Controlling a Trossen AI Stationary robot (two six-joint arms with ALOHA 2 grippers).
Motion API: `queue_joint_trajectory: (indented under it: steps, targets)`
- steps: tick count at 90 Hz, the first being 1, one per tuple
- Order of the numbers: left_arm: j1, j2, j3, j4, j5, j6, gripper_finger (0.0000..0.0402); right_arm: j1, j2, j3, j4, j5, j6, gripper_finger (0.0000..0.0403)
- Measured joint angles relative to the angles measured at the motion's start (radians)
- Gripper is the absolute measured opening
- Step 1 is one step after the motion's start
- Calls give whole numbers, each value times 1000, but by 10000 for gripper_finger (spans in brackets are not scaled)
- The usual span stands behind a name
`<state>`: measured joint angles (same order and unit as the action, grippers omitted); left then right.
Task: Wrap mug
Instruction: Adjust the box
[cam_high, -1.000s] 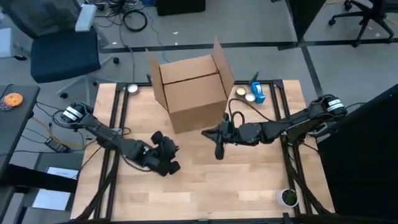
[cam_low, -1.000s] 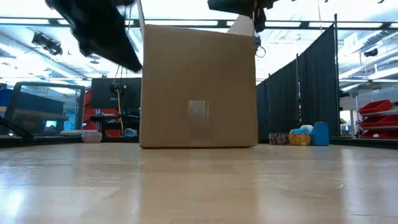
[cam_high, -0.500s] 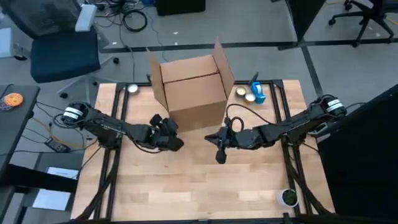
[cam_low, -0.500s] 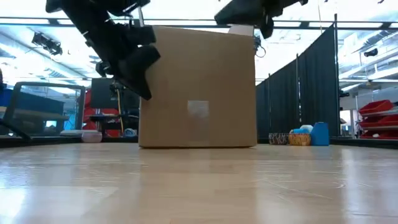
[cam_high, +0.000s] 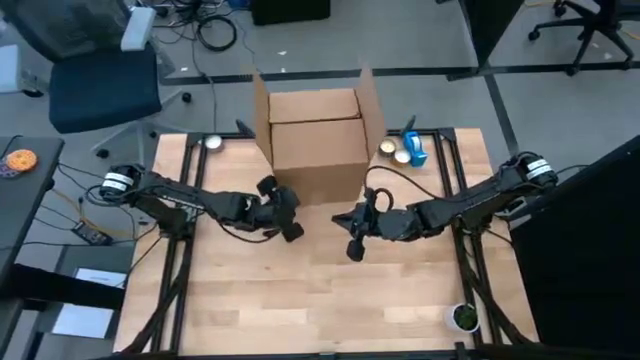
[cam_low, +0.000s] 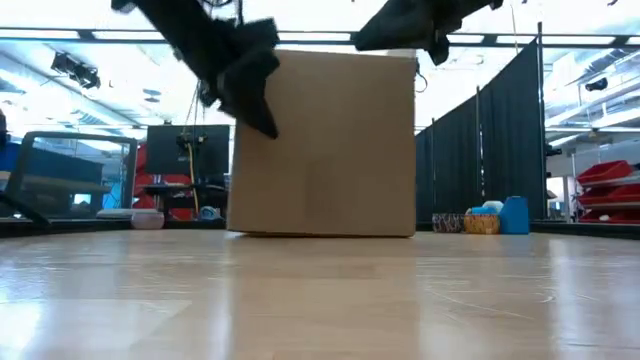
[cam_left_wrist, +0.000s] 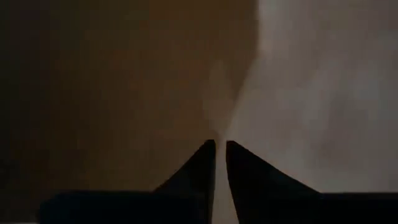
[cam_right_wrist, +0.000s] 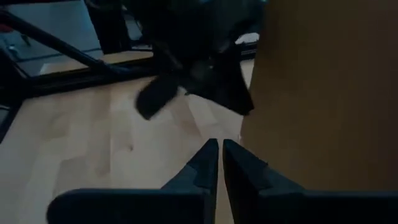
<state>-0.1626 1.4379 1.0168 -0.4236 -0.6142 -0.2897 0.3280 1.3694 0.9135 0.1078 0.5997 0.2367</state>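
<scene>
1. One cardboard box stood open at the far middle of the wooden tabletop, its two side flaps up; no mug showed in any of the four views, so I could not tell where it was.
2. My left gripper hung at the box's near-left corner, raised off the tabletop, its two fingers drawn almost together with only a thin slit between them, and nothing was held there.
3. In the left wrist view the brown face of the box filled the left part of the picture just past those fingers, though whether they touched the cardboard could not be made out.
4. My right gripper hung just in front of the box's near-right corner, pointed left toward my left gripper, its two fingers likewise nearly closed on nothing.
5. The right wrist view showed the box wall on one side and my left gripper farther off across the bare wood.
6. From table height, both arms came in from above and their two grippers sat high against the box's upper corners.
7. Beyond the box's right side lay a small cluster: one blue container and two round tins.
8. One small round puck rested at the far-left corner, and one white round pot with a green plant sat at the near-right edge.
</scene>
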Motion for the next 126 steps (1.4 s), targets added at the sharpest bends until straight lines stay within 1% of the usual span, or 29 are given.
queue_joint_trajectory:
  steps: [9,14,28,33,38,46,53,59,78,93,98,108,117,126]
  targets:
    - [-36,-24,120,-111,10,79,25,33,-92,5,-48,-1,-2,0]
    - [-52,-34,190,-201,9,102,25,57,-151,6,-84,-1,-1,0]
    - [-95,-52,353,-398,-23,83,25,142,-327,6,-278,-1,24,0]
    - [-108,-58,381,-414,-44,64,25,176,-379,6,-372,-1,72,0]
    - [-124,-68,386,-422,-64,42,25,203,-419,6,-447,0,140,0]
    - [-134,-67,385,-454,-110,1,25,246,-458,-7,-515,5,245,0]
    - [-132,-66,383,-527,-176,-46,25,274,-466,-31,-517,3,279,1]
    - [-113,-67,380,-548,-224,-80,25,287,-460,-43,-517,0,283,1]
    - [-13,-66,374,-577,-236,-88,25,273,-421,-46,-479,2,251,2]
    - [56,-66,374,-588,-329,-85,25,245,-407,-46,-442,2,224,1]
    - [69,-66,374,-585,-325,-92,25,238,-407,-46,-439,3,226,1]
    - [68,-66,374,-573,-241,-105,25,238,-407,-46,-440,2,233,2]
    - [34,-67,375,-572,-189,-110,25,241,-407,-46,-441,2,232,1]
    - [-13,-67,377,-585,-178,-110,25,244,-407,-46,-447,2,218,1]
